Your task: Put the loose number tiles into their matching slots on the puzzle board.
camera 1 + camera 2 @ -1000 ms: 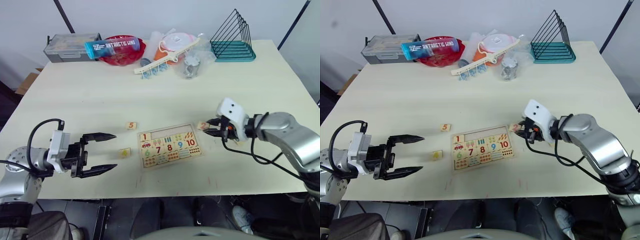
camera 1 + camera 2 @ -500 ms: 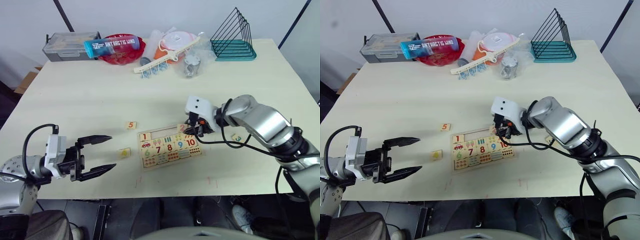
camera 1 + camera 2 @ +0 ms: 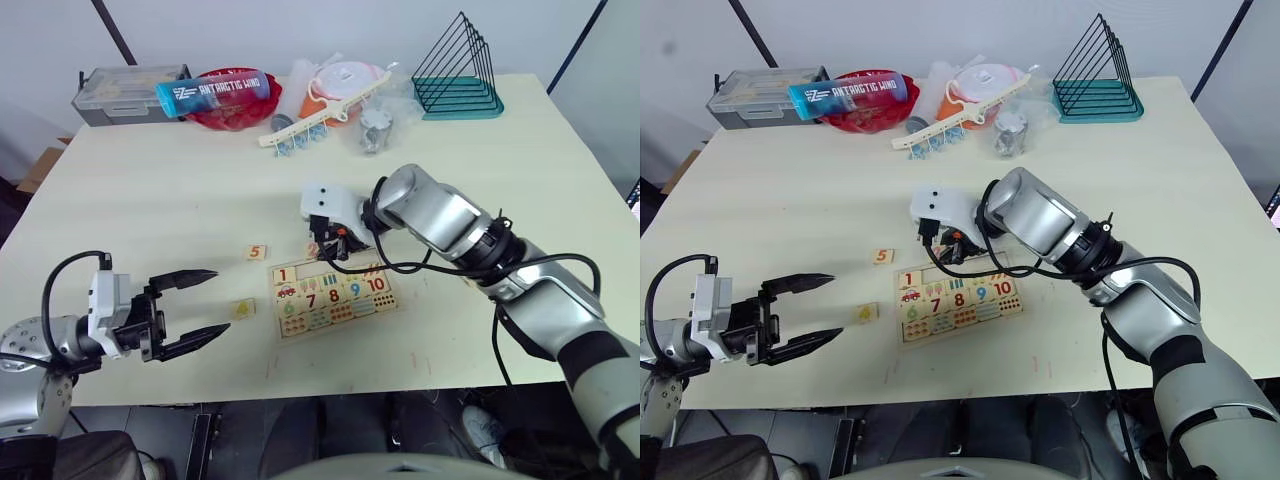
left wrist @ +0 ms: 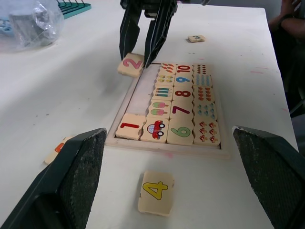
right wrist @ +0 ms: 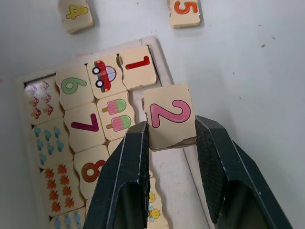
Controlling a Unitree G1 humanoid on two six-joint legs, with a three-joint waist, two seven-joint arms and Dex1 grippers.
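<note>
The puzzle board lies near the table's front edge, with tile 1 seated in its top row. The other slots in that row are bare. My right gripper is shut on the pink 2 tile, holding it over the board's top edge close to tile 1. The yellow 4 tile lies left of the board and the orange 5 tile sits a little farther back. A 3 tile rests on the table beyond the board's other end. My left gripper is open, left of the 4 tile.
Along the far edge stand a grey box, a red bowl with a blue bottle across it, plastic bags and kitchen items, and a teal wire rack. The table's front edge runs just below the board.
My right gripper carried the 2 tile leftward, from right of the board to over its top edge near tile 1. The left gripper stayed open and almost still.
</note>
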